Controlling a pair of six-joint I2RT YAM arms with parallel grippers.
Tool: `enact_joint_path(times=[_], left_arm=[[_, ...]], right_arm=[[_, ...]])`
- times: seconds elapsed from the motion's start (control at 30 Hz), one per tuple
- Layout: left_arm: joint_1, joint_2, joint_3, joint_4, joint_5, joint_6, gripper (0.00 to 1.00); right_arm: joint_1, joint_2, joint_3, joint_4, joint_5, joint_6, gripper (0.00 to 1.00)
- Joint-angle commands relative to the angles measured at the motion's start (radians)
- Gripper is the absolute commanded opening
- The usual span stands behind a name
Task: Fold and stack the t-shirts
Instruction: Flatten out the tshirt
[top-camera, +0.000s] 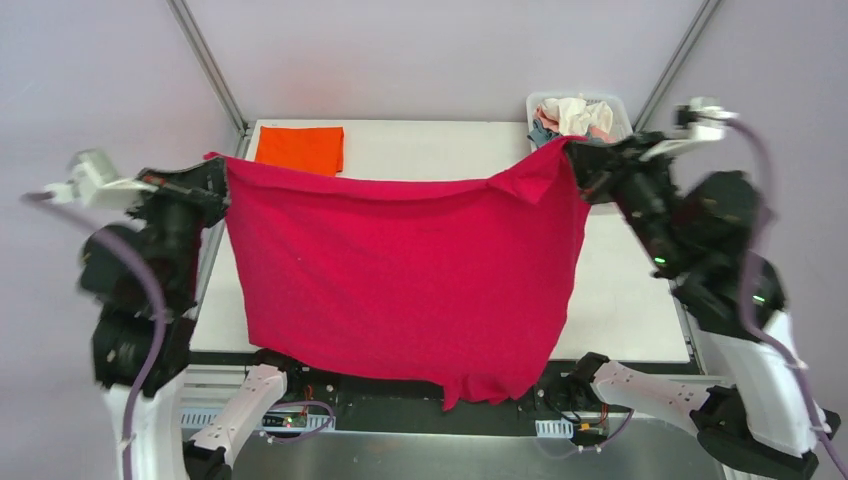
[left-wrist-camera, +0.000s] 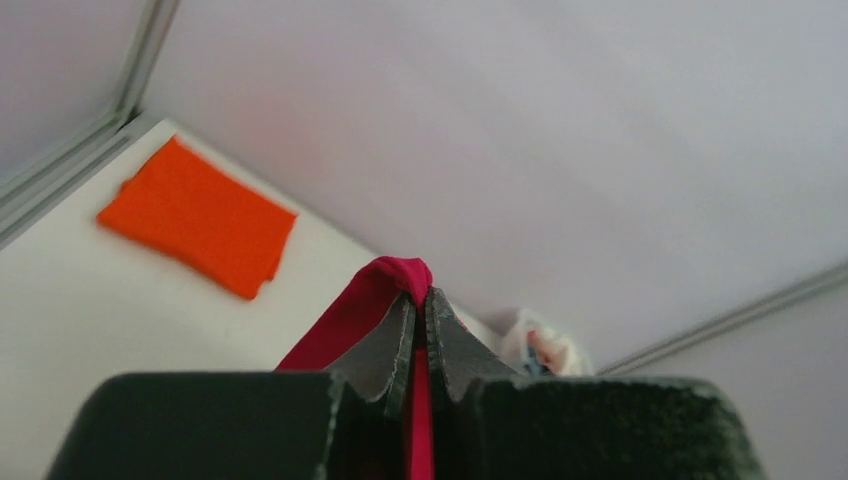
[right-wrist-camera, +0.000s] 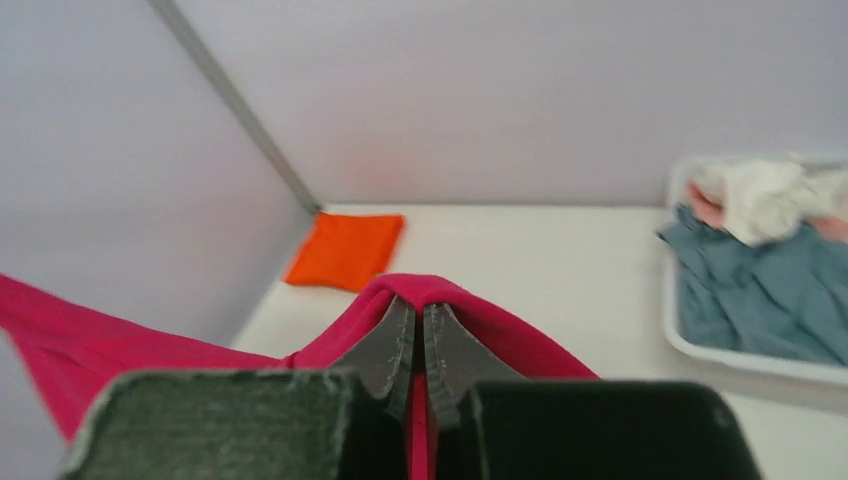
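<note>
"Crimson t-shirt (top-camera: 400, 270), where is it?"
"Hanging spread above the table (top-camera: 440, 150), my left gripper (left-wrist-camera: 420, 300) and right gripper (right-wrist-camera: 418, 308) each clamped on a top corner."
"Risk?"
"Thin bites; a tug could slip one free."
"Views?"
"Only overhead shows its hem drooping toward the near edge; wrists show the bites."

Robot lab test cell, I reckon. My arm bases (top-camera: 250, 395) bolted along near edge of white surface (top-camera: 620, 300); loose cables (top-camera: 318, 408) and bare circuit boards (top-camera: 288, 422) exposed there. Plain pale wall panels (top-camera: 440, 50) on metal struts (top-camera: 208, 62) enclose far and side edges.
</note>
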Motion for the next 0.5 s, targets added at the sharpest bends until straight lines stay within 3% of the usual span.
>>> enact_joint_path(times=[0.0,0.17,0.47], left_arm=[[-0.008,0.114,-0.199,0.049,-0.203,-0.044,0.0],[-0.008,0.236,-0.381,0.164,-0.304,-0.091,0.0],[-0.005,0.514,-0.427,0.285,-0.362,-0.089,0.0]], right_arm=[[-0.005,-0.009,-0.256,0.27,0.321,-0.099,0.0],[-0.066,0.057,-0.439,0.409,0.34,-0.078,0.0],[-0.256,0.255,-0.54,0.498,0.14,0.043,0.0]])
